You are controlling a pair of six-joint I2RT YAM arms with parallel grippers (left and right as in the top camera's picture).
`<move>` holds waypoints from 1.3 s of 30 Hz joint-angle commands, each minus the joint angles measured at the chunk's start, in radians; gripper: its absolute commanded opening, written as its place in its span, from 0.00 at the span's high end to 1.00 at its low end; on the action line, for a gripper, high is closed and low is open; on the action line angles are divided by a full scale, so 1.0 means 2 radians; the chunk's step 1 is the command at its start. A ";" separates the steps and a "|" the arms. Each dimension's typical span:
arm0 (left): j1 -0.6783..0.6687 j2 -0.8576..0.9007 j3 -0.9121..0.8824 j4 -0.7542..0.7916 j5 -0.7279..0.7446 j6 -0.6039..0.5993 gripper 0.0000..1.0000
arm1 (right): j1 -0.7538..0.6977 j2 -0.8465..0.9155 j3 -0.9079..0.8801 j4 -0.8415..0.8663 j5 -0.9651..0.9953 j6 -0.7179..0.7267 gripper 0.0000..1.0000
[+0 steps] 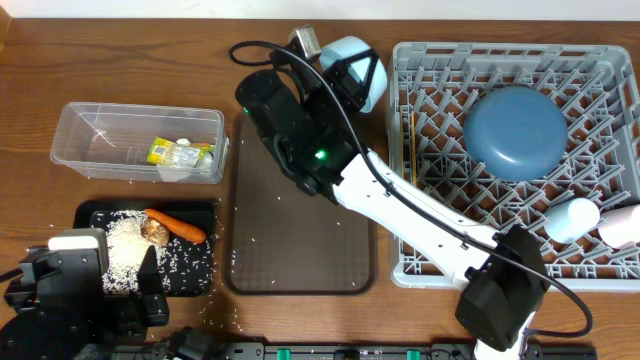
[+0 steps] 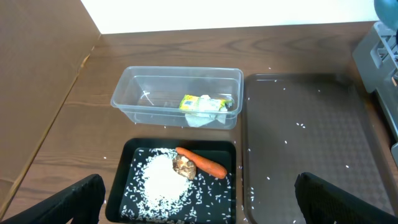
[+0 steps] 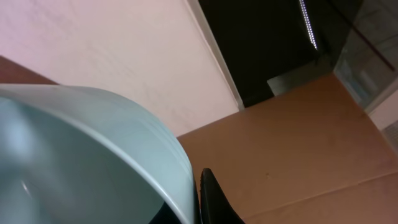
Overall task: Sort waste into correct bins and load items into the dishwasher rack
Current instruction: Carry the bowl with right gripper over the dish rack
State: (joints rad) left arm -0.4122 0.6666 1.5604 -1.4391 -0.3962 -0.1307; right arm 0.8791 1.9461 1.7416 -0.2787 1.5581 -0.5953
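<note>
Two arms reach over the table (image 1: 120,60). The right gripper (image 1: 352,72) is at the far edge, between the dark-brown serving tray (image 1: 300,240) and the rack (image 1: 425,262), with its jaws pinched narrow on the rim of the bowl (image 1: 342,47). In the right wrist view one dark finger lies against the bowl's pale blue wall. The left gripper (image 2: 199,186) hangs at the near left above the black tray (image 2: 227,149), jaws spread wide and holding nothing.

The black tray holds a heap of rice (image 2: 163,180), the carrot (image 2: 202,163) and, touching it, the brown lump (image 2: 183,165). Stray grains are scattered over the serving tray just to its right. Beyond the black tray stands the clear box (image 2: 134,81), with the wrapper (image 2: 196,102) and the crumpled paper (image 2: 211,112) together at its right end.

Inside the rack, an upturned blue bowl (image 1: 515,132) sits toward the far side. The light-blue cup (image 1: 570,218) and the pink cup (image 1: 622,226) lie side by side near the right edge.
</note>
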 commanded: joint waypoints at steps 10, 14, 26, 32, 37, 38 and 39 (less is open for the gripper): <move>0.003 0.001 0.004 -0.001 -0.004 -0.004 0.02 | -0.043 0.002 -0.040 -0.062 -0.036 0.047 0.99; 0.003 0.001 0.004 -0.001 -0.004 -0.004 0.02 | -0.087 0.002 -0.041 -0.113 -0.017 0.099 0.99; 0.003 0.001 0.004 -0.001 -0.005 -0.004 0.02 | -0.122 0.001 -0.041 -0.305 -0.160 0.269 0.99; 0.003 0.001 0.004 -0.001 -0.005 -0.004 0.02 | -0.138 0.001 -0.039 -0.429 -0.194 0.433 0.99; 0.003 0.001 0.004 -0.001 -0.005 -0.004 0.02 | -0.171 0.001 -0.036 -0.520 -0.254 0.551 0.99; 0.003 0.001 0.004 -0.001 -0.005 -0.004 0.02 | -0.179 0.001 -0.036 -0.533 -0.266 0.575 0.99; 0.003 0.001 0.004 -0.001 -0.005 -0.004 0.02 | -0.187 0.001 -0.036 -0.542 -0.277 0.588 0.99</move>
State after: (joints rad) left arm -0.4122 0.6666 1.5604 -1.4387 -0.3962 -0.1307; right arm 0.5495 1.9461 1.6585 -1.3342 1.0836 0.3573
